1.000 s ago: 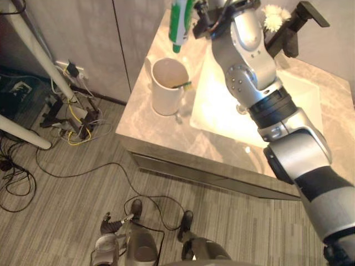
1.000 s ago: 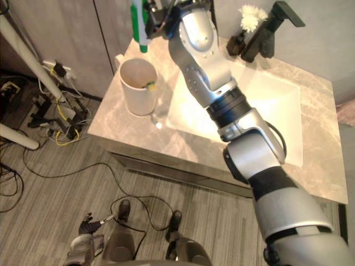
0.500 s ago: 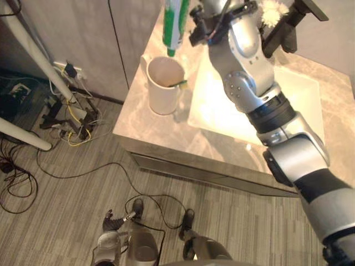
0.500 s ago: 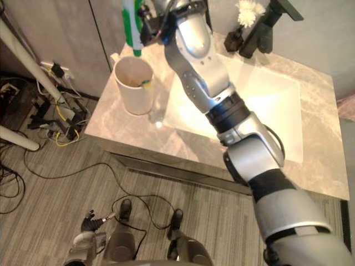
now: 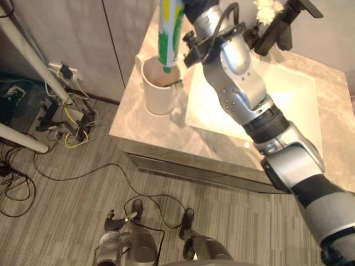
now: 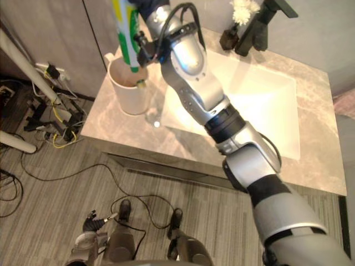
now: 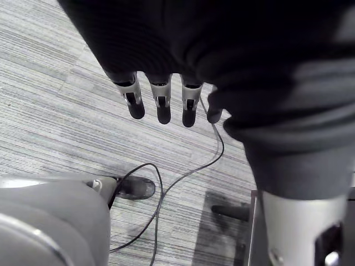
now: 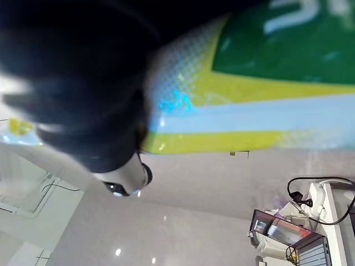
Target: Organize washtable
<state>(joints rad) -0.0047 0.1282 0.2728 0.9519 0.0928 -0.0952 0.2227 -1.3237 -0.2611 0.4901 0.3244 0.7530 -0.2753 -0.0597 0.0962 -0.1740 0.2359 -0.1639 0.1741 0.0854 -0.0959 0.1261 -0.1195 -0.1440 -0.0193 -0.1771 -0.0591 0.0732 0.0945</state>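
My right hand (image 5: 193, 6) is shut on a green, white and yellow toothpaste tube (image 5: 170, 30), held upright by its upper part at the frame's top edge. The tube's green cap end dips into the mouth of a white handled cup (image 5: 157, 98) at the left end of the marble washtable (image 5: 148, 133). A toothbrush with a green head (image 5: 177, 84) leans inside the cup. In the right wrist view the tube (image 8: 249, 105) runs across, past my dark fingers (image 8: 83, 111). My left hand (image 7: 161, 102) hangs low beside me with straight fingers over the floor.
A white sink basin (image 5: 260, 105) lies right of the cup. A black faucet (image 5: 280, 25) and a small dark vase with a white flower (image 5: 265, 10) stand behind it. Cables and a power strip (image 5: 69, 119) lie on the floor, left of the washtable.
My right hand has brought the tube left and down, from above the counter behind the cup to its cap end inside the cup's mouth. The camera has shifted slightly.
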